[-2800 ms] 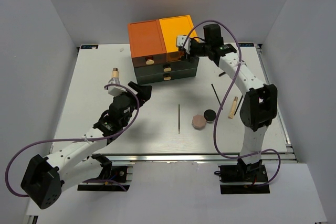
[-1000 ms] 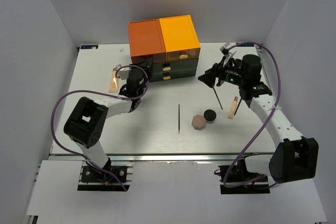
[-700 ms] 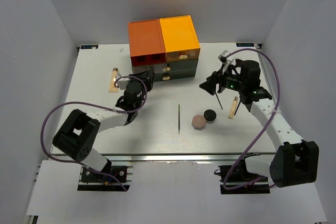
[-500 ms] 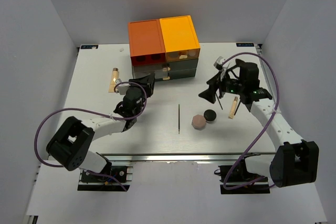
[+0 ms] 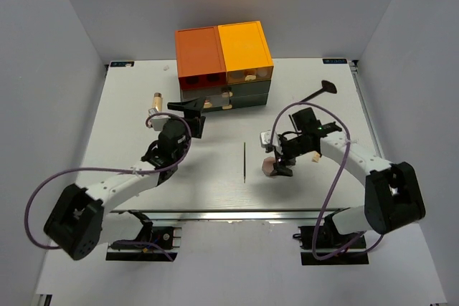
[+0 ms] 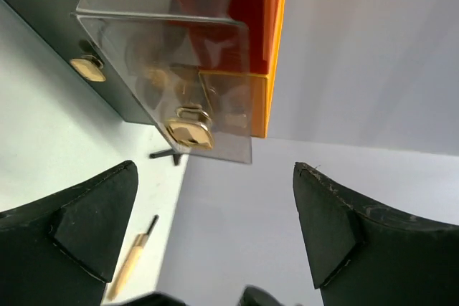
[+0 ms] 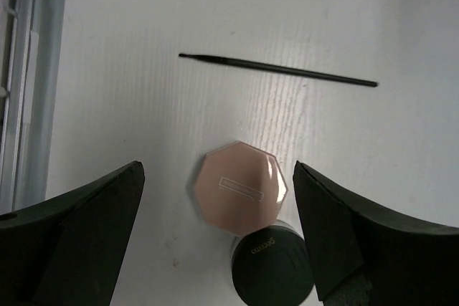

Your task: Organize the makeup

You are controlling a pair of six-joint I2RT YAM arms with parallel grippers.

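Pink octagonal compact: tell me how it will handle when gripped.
The pink octagonal compact looks rigid and flat, so it probably won't roll or tip. Its glossy lid may be slippery, though the straight sides should suit a pinch. It seems to touch the black jar, so pushing might shift both.

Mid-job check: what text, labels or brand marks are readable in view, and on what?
Black jar: pale lettering on its lid, too blurred to read.
Pink octagonal compact: a raised rectangular label, text unreadable.
Blue stickers at the far corners: too small to read.
No text can be quoted.
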